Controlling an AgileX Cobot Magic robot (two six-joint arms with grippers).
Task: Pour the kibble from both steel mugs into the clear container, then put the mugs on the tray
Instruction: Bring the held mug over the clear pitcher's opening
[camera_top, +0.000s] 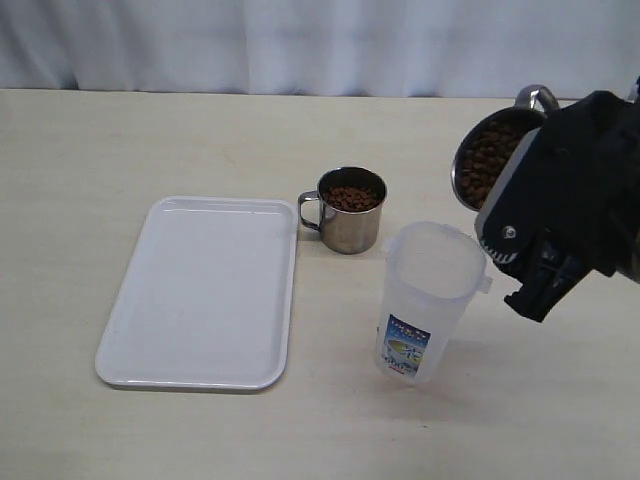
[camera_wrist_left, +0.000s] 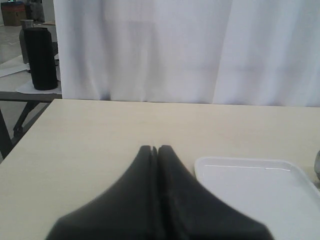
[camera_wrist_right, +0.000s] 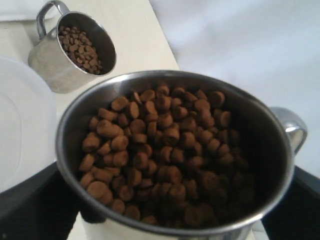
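My right gripper (camera_top: 545, 200) is shut on a steel mug (camera_top: 487, 160) full of brown kibble (camera_wrist_right: 160, 150). It holds the mug tilted in the air, just above and to the right of the clear container (camera_top: 428, 300), whose open rim is below the mug's lip. Black fingers (camera_wrist_right: 30, 205) flank the mug on both sides. The second steel mug (camera_top: 352, 210), also holding kibble, stands upright between the container and the white tray (camera_top: 205, 290). My left gripper (camera_wrist_left: 155, 149) is shut on nothing, well above the table beside the tray's corner (camera_wrist_left: 250, 187).
A white curtain (camera_top: 320, 40) hangs behind the table's far edge. In the left wrist view a black cylinder (camera_wrist_left: 40, 57) stands on a separate table beyond the left edge. Bare tabletop (camera_top: 120, 140) lies left of and behind the tray.
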